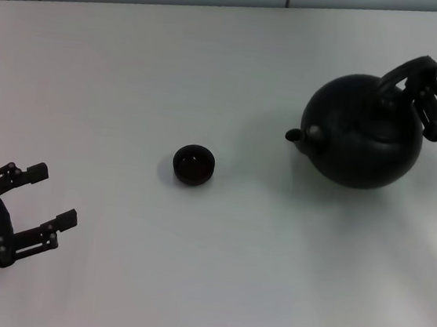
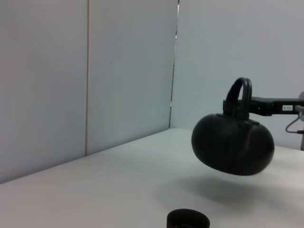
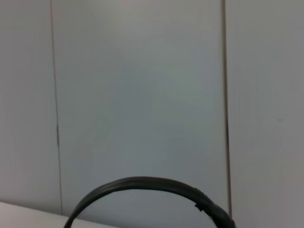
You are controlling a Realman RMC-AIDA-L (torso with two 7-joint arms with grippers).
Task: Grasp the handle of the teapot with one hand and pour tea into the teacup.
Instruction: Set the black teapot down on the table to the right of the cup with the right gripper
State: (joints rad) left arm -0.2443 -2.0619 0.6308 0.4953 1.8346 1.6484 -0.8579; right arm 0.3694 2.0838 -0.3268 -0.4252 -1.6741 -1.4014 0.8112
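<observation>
We see the right gripper (image 1: 426, 91), partly cut off at the frame edge, with fingers closed on the thick black arched handle (image 1: 406, 74) of the round matte-black teapot (image 1: 364, 133), lifted off the white tabletop (image 1: 213, 281). Its spout points left toward the small dark teacup (image 1: 194, 165), whose contents we cannot make out. The left gripper (image 1: 47, 195) rests wide open nearby.

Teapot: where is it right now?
In the head view the teapot is at the right, lifted off the table, its handle held by the right gripper, spout toward the teacup.
</observation>
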